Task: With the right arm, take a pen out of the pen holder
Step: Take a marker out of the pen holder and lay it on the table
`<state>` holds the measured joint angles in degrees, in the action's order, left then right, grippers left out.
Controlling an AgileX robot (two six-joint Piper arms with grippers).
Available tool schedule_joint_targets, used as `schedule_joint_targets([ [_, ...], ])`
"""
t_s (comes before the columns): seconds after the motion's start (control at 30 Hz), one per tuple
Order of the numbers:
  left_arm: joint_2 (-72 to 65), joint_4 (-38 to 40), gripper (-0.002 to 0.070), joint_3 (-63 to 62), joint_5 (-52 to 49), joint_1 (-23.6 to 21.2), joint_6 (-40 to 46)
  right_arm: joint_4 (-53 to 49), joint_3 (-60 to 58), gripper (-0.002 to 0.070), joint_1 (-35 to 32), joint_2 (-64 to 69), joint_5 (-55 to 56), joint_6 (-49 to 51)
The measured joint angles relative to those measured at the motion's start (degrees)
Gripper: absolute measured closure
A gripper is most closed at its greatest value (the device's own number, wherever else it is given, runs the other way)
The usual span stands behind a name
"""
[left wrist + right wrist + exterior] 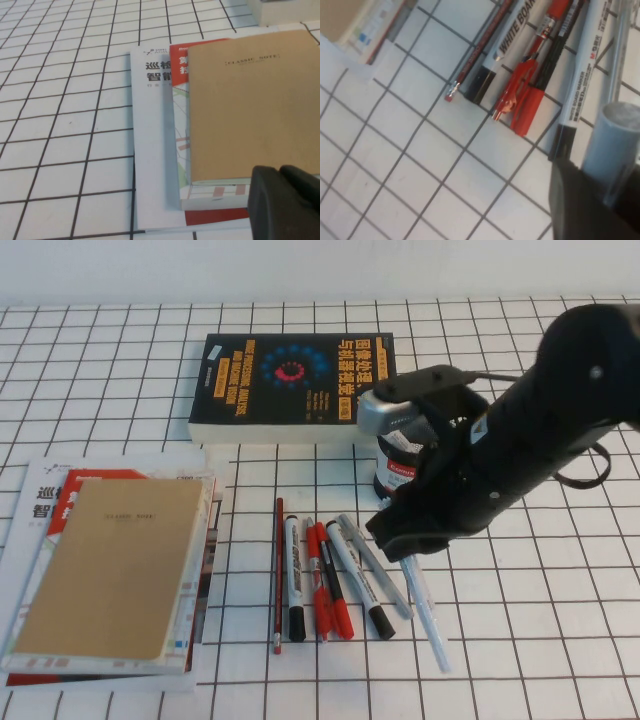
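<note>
The white gridded table (560,640) carries a row of markers (325,585). The right gripper (402,540) is clenched on a pale pen (425,615) that slants down from it just beside that row. The pen holder (395,472) stands just behind it. Extraction looks done; laying down and release remain. The left gripper (282,200), closed and empty, hangs in front of the notebooks (250,100).
</note>
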<state>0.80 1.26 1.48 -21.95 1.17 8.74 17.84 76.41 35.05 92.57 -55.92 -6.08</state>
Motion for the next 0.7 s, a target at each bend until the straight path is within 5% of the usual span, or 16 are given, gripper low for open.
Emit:
schedule_joint_targets([
  [0.7,0.0,0.0,0.0679,0.0,0.0,0.0,0.0,-6.6,18.6,0.0552,-0.4,25.3,-0.1,0.5],
])
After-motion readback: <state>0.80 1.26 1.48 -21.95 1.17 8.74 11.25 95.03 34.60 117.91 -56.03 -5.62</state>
